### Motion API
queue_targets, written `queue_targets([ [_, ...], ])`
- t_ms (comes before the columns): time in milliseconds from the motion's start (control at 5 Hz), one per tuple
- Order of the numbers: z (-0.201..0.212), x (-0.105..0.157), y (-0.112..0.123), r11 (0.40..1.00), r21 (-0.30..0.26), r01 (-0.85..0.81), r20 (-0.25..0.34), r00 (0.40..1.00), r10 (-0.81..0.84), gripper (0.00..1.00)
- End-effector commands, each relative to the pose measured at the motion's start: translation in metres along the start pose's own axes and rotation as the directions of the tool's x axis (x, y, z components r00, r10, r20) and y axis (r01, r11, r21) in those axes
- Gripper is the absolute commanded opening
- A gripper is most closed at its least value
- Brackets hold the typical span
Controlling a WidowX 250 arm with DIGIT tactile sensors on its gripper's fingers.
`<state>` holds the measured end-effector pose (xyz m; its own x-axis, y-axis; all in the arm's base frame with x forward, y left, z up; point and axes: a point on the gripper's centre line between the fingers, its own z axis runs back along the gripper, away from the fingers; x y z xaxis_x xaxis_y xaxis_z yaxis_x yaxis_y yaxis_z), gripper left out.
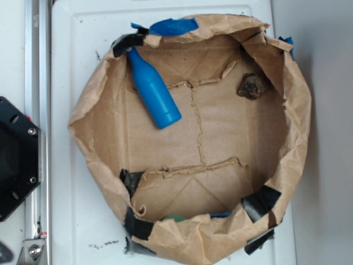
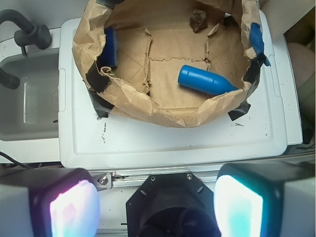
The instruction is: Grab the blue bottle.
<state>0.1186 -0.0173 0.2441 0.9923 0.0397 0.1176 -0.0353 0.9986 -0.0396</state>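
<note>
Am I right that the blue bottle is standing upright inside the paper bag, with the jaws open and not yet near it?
Not upright: the blue bottle lies on its side on the paper bag's floor, as the exterior view shows. The rest holds: the jaws are open and well short of it.

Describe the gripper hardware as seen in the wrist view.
Gripper: two broad, blocky fingers with dark grey rims and glossy inner pads reflecting pink and teal light. No cables or markings visible on it.
</note>
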Motion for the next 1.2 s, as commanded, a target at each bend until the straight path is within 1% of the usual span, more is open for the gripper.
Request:
queue_targets([
  [0, 0.0, 0.0, 0.0, 1.0, 0.0, 0.0, 0.0, 1.0, 0.0, 1.0],
  [200, -0.007, 0.015, -0.008, 1.0, 0.0, 0.002, 0.018, 1.0, -0.002, 1.0],
  [400, -0.029, 0.022, -0.016, 1.0, 0.005, 0.009, 0.002, 1.0, -0.009, 1.0],
  [600, -0.05, 0.024, -0.018, 0.993, -0.01, 0.116, -0.013, 0.993, -0.117, 1.0],
  [800, -0.067, 0.035, -0.009, 0.971, -0.056, 0.234, -0.016, 0.972, -0.235, 1.0],
  [1000, -0.068, 0.033, -0.01, 0.937, -0.149, 0.316, -0.046, 0.944, -0.325, 1.0],
])
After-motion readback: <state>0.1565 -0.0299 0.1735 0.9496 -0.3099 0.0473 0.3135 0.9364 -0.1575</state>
